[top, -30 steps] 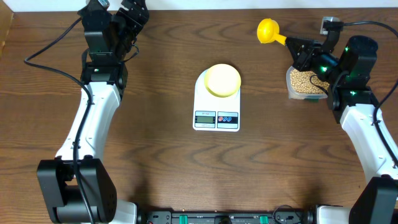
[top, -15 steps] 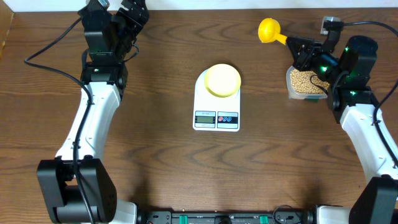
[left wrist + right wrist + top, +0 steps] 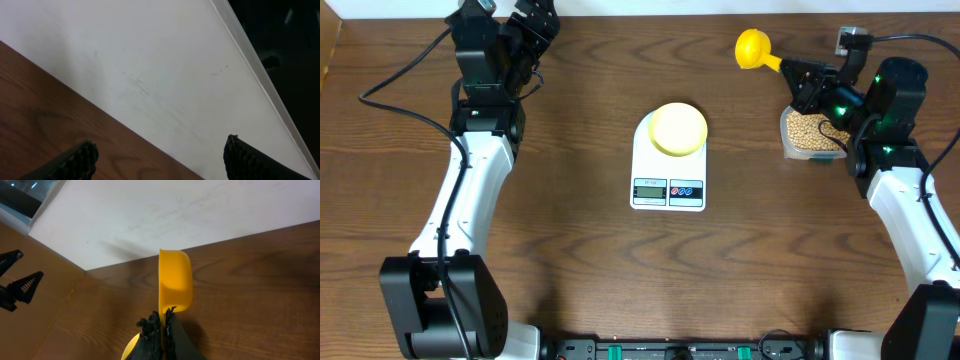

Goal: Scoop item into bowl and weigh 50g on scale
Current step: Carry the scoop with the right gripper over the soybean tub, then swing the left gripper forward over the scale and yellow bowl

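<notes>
Near the tub [image 3: 810, 155] of beans [image 3: 805, 128], right fingers [image 3: 150, 330] pinch the yellow scoop [image 3: 175, 282].

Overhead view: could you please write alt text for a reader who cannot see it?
A pale yellow bowl, apparently empty, sits on a white scale in the centre. At back right, the jaws of the right arm are shut on the handle of a yellow scoop beside a clear tub of beans; the left arm sits back left, jaws open.

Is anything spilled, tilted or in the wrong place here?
Nothing stands out. The bowl sits upright on the scale, the beans lie in the tub with none seen on the table, and the right gripper holds the scoop by its handle.
</notes>
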{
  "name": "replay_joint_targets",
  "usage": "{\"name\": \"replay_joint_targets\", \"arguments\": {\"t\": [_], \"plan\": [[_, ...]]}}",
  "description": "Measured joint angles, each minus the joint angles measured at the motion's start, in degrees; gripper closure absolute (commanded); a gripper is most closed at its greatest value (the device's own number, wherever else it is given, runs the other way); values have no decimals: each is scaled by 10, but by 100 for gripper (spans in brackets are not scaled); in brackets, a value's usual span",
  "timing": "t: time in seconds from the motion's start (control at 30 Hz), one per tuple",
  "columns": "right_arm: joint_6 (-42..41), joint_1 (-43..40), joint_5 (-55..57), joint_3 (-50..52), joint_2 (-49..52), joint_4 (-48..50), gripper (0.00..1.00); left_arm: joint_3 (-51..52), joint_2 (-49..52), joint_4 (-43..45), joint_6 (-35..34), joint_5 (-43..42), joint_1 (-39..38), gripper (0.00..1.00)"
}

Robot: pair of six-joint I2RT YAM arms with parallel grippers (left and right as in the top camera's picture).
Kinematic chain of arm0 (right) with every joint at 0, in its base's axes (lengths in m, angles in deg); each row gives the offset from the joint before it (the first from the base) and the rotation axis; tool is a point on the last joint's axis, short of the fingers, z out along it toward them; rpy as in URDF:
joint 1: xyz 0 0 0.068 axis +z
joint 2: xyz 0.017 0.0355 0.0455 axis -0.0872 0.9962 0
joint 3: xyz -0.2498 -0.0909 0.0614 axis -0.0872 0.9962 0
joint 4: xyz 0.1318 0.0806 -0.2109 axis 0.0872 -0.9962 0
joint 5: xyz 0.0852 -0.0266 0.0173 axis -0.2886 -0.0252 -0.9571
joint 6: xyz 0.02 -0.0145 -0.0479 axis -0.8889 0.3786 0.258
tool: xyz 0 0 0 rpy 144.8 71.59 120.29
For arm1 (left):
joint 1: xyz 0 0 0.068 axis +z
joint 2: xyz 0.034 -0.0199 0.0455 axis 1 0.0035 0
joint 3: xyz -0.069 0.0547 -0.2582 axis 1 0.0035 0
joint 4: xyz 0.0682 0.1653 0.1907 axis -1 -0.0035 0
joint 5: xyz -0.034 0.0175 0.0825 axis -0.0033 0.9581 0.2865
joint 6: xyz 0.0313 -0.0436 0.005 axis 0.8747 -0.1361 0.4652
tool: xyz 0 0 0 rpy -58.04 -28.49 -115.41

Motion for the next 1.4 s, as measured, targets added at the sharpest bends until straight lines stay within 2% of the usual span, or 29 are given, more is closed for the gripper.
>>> {"name": "replay_joint_targets", "arguments": {"t": [0.6, 0.83, 0.93, 1.0, 1.2, 1.4], "plan": [[-10, 0, 0, -1, 0, 1, 99, 0, 0, -1, -20, 0, 0, 18], [-11, 0, 0, -49, 0, -45, 99, 0, 0, -2, -22, 0, 0, 18], [-4, 0, 8, -84, 0, -93, 99, 0, 0, -2, -22, 0, 0, 18], [15, 0, 34, -120, 0, -176, 99, 0, 0, -2, -23, 0, 0, 18], [72, 0, 147, -227, 1, -373, 99, 0, 0, -4, -26, 0, 0, 18], [103, 0, 265, -310, 2, -505, 99, 0, 0, -5, -26, 0, 0, 18]]}}
